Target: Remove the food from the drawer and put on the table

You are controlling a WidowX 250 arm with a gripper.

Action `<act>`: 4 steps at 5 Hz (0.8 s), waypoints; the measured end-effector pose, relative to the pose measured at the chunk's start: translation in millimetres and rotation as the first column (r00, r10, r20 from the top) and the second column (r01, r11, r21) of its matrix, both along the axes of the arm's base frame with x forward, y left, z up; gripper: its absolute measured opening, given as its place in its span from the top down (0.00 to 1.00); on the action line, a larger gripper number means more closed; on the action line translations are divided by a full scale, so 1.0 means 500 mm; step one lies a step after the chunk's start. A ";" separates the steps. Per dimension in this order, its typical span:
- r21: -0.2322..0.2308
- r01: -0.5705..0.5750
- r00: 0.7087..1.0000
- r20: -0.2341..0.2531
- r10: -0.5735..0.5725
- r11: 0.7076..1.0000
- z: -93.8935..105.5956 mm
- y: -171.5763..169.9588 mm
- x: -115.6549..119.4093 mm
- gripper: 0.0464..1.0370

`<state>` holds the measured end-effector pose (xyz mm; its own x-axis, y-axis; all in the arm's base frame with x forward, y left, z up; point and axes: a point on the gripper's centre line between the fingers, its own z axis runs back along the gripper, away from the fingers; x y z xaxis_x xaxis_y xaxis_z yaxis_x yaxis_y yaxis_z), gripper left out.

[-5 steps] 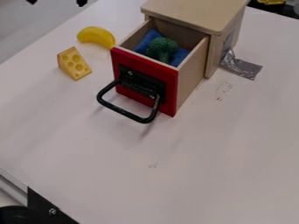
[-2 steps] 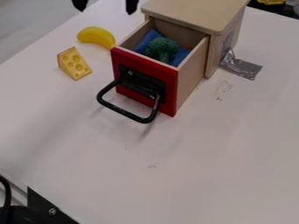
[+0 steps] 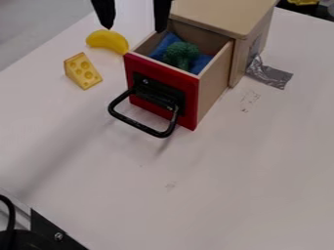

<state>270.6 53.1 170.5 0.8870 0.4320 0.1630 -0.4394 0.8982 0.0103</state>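
The gripper (image 3: 134,28) hangs at the top edge, open, its two black fingers apart with nothing between them. It is above and left of the drawer's back part. The wooden drawer (image 3: 215,86) with a red front and black handle stands pulled out. Inside it, a green toy broccoli (image 3: 180,53) rests on a blue cloth-like piece (image 3: 200,63). On the table (image 3: 215,185), left of the drawer, lie a yellow banana (image 3: 108,40) and a cheese wedge (image 3: 83,71).
The wooden cabinet (image 3: 219,14) stands behind the drawer, with silver tape (image 3: 270,75) at its right side. A black bracket (image 3: 53,232) and a cable sit at the lower left, by the table's edge.
The gripper has come further into view from the top edge, moving right and down toward the drawer. A black cable has appeared at the lower left.
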 end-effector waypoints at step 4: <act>0.031 -0.094 0.995 -0.026 0.095 0.995 -0.085 0.047 0.136 0.04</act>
<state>338.7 76.8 128.2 0.8467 0.5095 0.1537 -0.5216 0.8518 0.0498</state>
